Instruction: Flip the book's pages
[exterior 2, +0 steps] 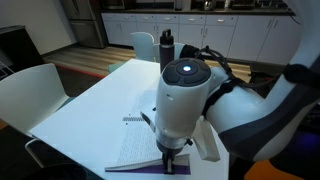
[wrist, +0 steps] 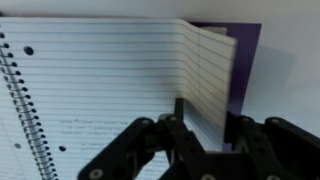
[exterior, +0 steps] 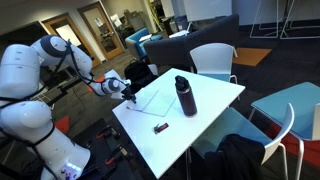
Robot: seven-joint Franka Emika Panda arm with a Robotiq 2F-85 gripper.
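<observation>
The book (wrist: 90, 90) is a spiral-bound notebook lying open on the white table, with lined white pages. It also shows in both exterior views (exterior: 152, 99) (exterior 2: 135, 145). A few pages (wrist: 208, 75) stand lifted and curled at the book's right edge, and the purple cover (wrist: 249, 60) shows behind them. My gripper (wrist: 205, 115) has its fingers either side of the lifted pages and is closing on them. In the exterior views the gripper (exterior: 128, 93) (exterior 2: 168, 158) is low over the book's near edge at the table's side.
A dark cylindrical bottle (exterior: 186, 96) (exterior 2: 167, 45) stands on the table (exterior: 215, 95) past the book. A small dark red-tipped object (exterior: 160, 127) lies near the table's front. White chairs (exterior: 213, 58) (exterior 2: 30, 85) stand around the table.
</observation>
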